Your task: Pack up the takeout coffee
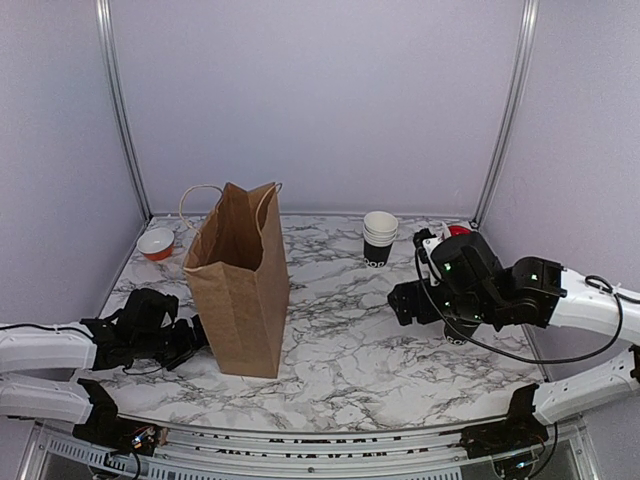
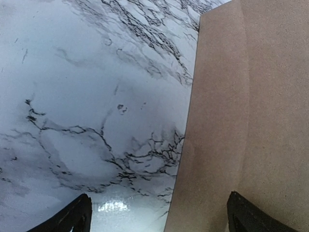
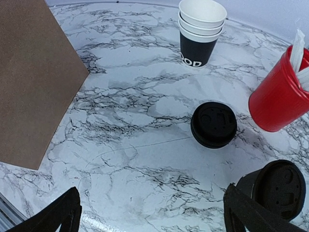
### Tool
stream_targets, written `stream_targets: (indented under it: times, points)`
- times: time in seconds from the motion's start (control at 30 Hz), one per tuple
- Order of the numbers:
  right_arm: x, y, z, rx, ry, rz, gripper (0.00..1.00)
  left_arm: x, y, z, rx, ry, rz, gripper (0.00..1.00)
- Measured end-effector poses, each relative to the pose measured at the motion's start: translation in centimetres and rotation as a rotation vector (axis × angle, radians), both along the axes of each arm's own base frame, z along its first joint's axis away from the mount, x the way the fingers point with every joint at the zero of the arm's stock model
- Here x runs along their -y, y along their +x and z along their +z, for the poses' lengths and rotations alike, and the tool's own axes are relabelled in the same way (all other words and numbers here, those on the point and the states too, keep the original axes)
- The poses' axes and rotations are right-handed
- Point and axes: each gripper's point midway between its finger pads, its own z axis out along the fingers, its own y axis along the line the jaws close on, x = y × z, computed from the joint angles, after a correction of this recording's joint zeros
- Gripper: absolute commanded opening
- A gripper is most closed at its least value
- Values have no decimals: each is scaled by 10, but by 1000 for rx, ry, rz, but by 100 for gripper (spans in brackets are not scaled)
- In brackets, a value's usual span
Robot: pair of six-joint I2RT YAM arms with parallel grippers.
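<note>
In the right wrist view a small black cup with a black lid (image 3: 279, 186) stands at the lower right, just beyond my right finger. A second round black lid (image 3: 214, 124) lies flat on the marble farther out. My right gripper (image 3: 154, 220) hangs open above bare table, holding nothing; from above it (image 1: 402, 300) sits right of centre. My left gripper (image 2: 159, 224) is open low beside the brown paper bag (image 2: 251, 111), whose near edge falls between the two fingers. From above, the bag (image 1: 240, 275) stands upright and open-topped, with the left gripper (image 1: 190, 340) at its lower left.
A stack of white-rimmed cups (image 3: 200, 29) stands at the back, seen from above as the same stack (image 1: 380, 237). A red tub (image 3: 277, 96) holding white sticks is at the right. A small orange-and-white bowl (image 1: 155, 243) sits back left. Walls enclose the table.
</note>
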Motion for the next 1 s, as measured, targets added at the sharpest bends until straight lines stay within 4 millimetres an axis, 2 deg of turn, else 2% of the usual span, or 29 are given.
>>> stream_targets:
  times: [0.3, 0.57, 0.67, 0.8, 0.87, 1.0]
  points:
    - [-4, 2, -13, -30, -34, 3, 100, 28, -11, 2, 17, -51, -36, 99]
    - [-5, 3, -18, -38, -43, 5, 100, 46, -19, 3, 29, -66, -69, 99]
    - [-5, 3, -18, -39, -44, 4, 100, 44, -19, 3, 36, -55, -57, 99]
    - [-4, 4, -18, -40, -43, 0, 100, 30, -17, 7, 42, -2, -30, 99]
    - [-4, 4, -18, -42, -43, -1, 100, 23, -11, 17, 54, 12, -9, 99]
    - [-3, 5, -18, -43, -42, -4, 100, -5, 10, 40, 99, 13, 79, 99]
